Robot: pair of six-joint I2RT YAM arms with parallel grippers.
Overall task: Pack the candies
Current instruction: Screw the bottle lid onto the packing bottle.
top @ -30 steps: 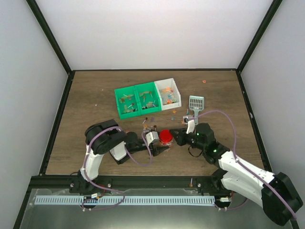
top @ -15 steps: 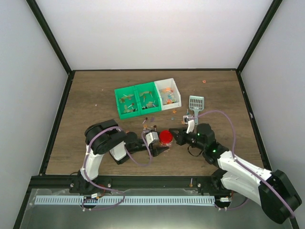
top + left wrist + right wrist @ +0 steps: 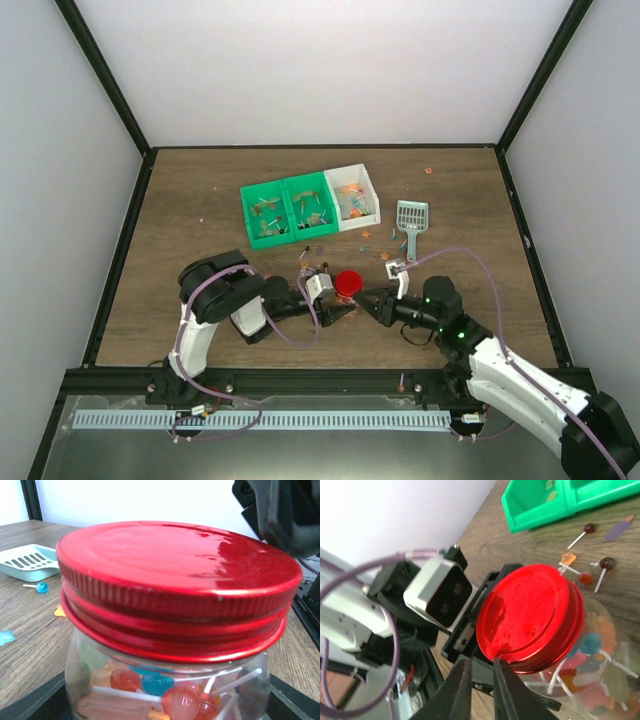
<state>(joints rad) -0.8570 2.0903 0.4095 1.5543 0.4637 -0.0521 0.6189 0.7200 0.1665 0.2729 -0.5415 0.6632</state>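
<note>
Near front centre of brown wooden worktop [image 3: 200,190]: clear glass jar [image 3: 150,680], red metal lid [image 3: 175,565] on, candies [image 3: 165,695] inside. Left pincer [image 3: 338,306] clamps jar. Right pincer [image 3: 482,666] narrow, empty, just beside lid. Packing looks nearly done; stray sweets [image 3: 600,567] lie loose beside jar. Green and white plastic bins [image 3: 262,243] and pale slotted scoop [image 3: 410,214] sit behind, apart; bare board either side.

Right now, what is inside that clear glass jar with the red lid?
Inside the clear glass jar: red, orange and blue lollipops on white sticks, plus pale sweets. The ribbed red metal lid hides the upper part.
</note>
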